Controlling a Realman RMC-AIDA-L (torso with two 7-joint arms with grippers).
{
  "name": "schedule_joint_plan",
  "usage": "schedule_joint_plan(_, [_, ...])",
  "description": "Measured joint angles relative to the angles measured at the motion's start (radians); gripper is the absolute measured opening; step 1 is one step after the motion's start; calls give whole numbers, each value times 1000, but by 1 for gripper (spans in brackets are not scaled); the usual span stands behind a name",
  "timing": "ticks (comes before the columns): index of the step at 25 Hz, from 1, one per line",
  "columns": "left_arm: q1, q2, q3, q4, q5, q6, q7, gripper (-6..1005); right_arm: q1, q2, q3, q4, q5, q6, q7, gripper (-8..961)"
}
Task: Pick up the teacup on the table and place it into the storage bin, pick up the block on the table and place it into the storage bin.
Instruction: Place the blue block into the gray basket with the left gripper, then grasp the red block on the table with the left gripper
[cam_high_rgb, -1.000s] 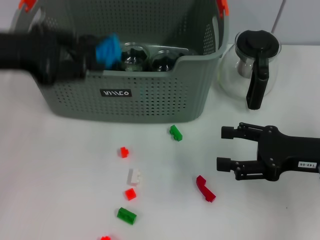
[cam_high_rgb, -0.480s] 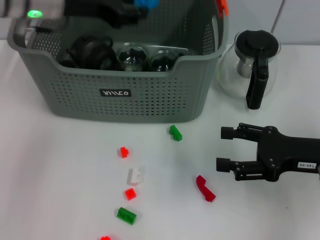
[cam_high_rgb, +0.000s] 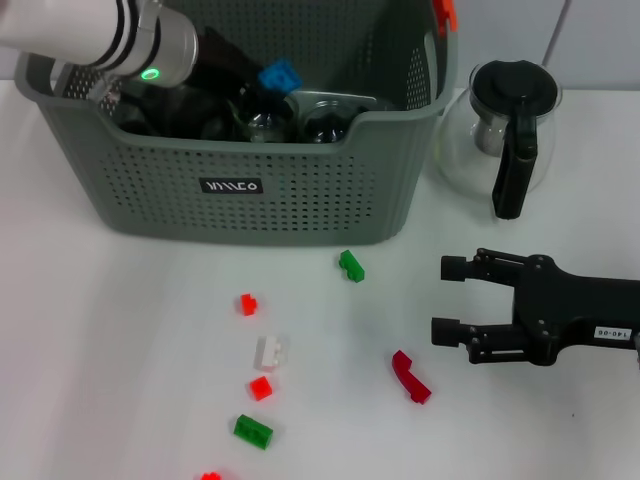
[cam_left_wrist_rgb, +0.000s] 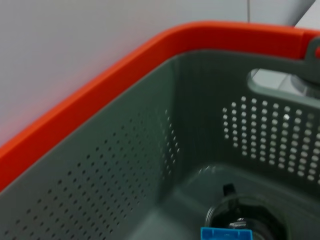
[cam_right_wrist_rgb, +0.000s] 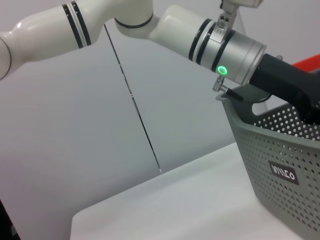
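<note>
Closest to the camera there's a scatter of small blocks on the white table (cam_high_rgb: 120, 340): a green block (cam_high_rgb: 253, 431), a white block (cam_high_rgb: 268, 352), a dark red block (cam_high_rgb: 410, 377) and another green one (cam_high_rgb: 351, 265) near the bin. The right gripper (cam_high_rgb: 447, 297) sits well above the table beside them, fingers spread, gripping nothing. Further back, the left gripper (cam_high_rgb: 262, 88) reaches into the storage bin (cam_high_rgb: 260, 185), pinching a blue block (cam_high_rgb: 280, 76) over the glass teacups (cam_high_rgb: 268, 118). A glass pot (cam_high_rgb: 500, 135) stands beside the bin.
</note>
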Motion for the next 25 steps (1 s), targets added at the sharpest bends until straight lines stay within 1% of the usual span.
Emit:
schedule_joint_plan(2, [0, -6, 2, -7, 23, 2, -15, 452, 0, 0, 0, 0, 0, 0, 0, 940])
schedule_joint_plan(3, [8, -12, -8, -38, 18, 24, -22, 461, 0, 0, 0, 0, 0, 0, 0, 940])
schedule_joint_plan(4, [8, -12, -8, -38, 18, 24, -22, 470, 0, -1, 0, 0, 0, 0, 0, 940])
schedule_joint_plan(6, [34, -25, -37, -115, -14, 63, -26, 488, 1, -2, 0, 0, 0, -2, 0, 941])
schedule_joint_plan(8, [81, -40, -87, -242, -96, 128, -32, 507, 1, -3, 0, 0, 0, -4, 0, 941])
schedule_joint_plan(9, [107, -45, -116, -305, -145, 165, -41, 549, 1, -3, 0, 0, 0, -4, 0, 941])
schedule_joint_plan(10, [124, -47, -133, -343, -174, 187, -48, 591, 1, -3, 0, 0, 0, -6, 0, 941])
schedule_joint_plan(12, [184, -49, -187, -439, -285, 284, -69, 675, 0, -3, 0, 0, 0, -7, 0, 941])
schedule_joint_plan(15, [279, -49, -237, -512, -428, 412, -57, 786, 0, -3, 0, 0, 0, -7, 0, 940])
schedule_joint_plan(17, [347, -50, -262, -521, -507, 505, -22, 855, 1, -3, 0, 0, 0, -7, 0, 940])
schedule_joint_plan(18, [401, -52, -284, -506, -568, 598, 31, 889, 2, -2, 0, -1, 0, -7, 0, 940])
schedule_joint_plan(19, [401, -52, -284, -506, -568, 598, 31, 889, 2, -2, 0, -1, 0, -7, 0, 940])
schedule_joint_plan(21, [463, -58, -306, -470, -620, 732, 142, 888, 5, -1, -1, -1, -1, -7, 1, 940])
schedule_joint_plan(22, [485, -62, -310, -457, -629, 778, 191, 888, 5, 0, -2, 0, -1, -7, 2, 940])
schedule_joint_plan(25, [552, -80, -304, -444, -623, 841, 323, 887, 6, 0, -2, 0, -2, -7, 4, 940])
